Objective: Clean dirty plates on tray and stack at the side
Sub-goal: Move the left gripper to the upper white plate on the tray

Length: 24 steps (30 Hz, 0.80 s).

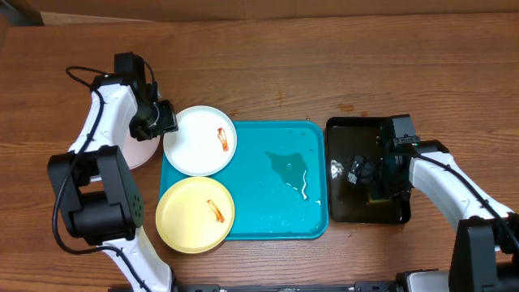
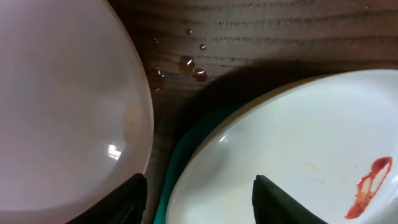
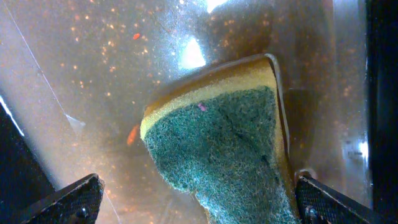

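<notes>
Blue tray [image 1: 276, 219] mid-table, puddle [image 1: 288, 166] near its centre. Black tray [image 1: 345, 212] at its 3 o'clock holds murky water, so probably the wash station.

White plate [image 1: 195, 146] overhangs the blue tray's 11 o'clock corner and yellow plate [image 1: 186, 219] the 7 o'clock corner. Each shows a sauce smear [image 1: 222, 139], so I judge both uncleaned.

Third plate [image 1: 139, 154] is on bare table at 9 o'clock of the blue tray, likely the stack's start. The visible part has no smear, but the left arm hides most of it overhead.

Left gripper [image 1: 165, 120] is at the white plate's 9 o'clock rim, fingers apart and straddling the rim. Tips are cut off, so contact is unclear.

Right gripper [image 1: 381, 174] is spread wide around the sponge [image 3: 230, 149] in the black tray, not pinching.

Droplets [image 2: 189, 65] on wood between the plates.
</notes>
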{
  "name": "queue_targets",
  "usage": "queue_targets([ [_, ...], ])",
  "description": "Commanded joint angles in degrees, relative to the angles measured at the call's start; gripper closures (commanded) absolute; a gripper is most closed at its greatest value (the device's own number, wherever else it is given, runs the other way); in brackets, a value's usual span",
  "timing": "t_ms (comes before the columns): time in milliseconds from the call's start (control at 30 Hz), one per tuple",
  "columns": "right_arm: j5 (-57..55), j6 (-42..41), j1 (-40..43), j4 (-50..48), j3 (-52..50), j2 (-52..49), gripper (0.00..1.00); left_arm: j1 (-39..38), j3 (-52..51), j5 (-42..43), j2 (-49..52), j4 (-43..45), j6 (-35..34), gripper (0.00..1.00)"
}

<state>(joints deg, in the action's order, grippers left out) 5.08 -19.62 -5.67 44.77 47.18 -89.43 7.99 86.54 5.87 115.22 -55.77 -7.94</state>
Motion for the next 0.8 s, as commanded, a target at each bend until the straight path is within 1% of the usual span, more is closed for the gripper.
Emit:
queue_targets([
  [0,-0.55,0.11,-0.11,0.31,-0.39,-0.15,0.0,0.11,-0.15,4.7,2.54,-0.96,0.39,0.45],
  [167,-0.55,0.11,-0.11,0.5,-0.42,-0.15,0.0,-0.02,-0.15,10.36,2.67,-3.39,1.79,0.48],
  [300,-0.55,0.11,-0.11,0.5,-0.42,-0.15,0.0,-1.22,-0.15,12.41,2.67,-5.14,1.81,0.48],
  [633,-0.57,0.13,-0.11,0.46,-0.42,-0.17,0.0,-7.06,-0.15,11.5,2.67,-7.32,2.89,0.46],
  [767,-0.57,0.13,-0.11,0.5,-0.42,-0.15,0.0,-8.85,-0.15,6.78,2.67,-7.43,2.71,0.46],
])
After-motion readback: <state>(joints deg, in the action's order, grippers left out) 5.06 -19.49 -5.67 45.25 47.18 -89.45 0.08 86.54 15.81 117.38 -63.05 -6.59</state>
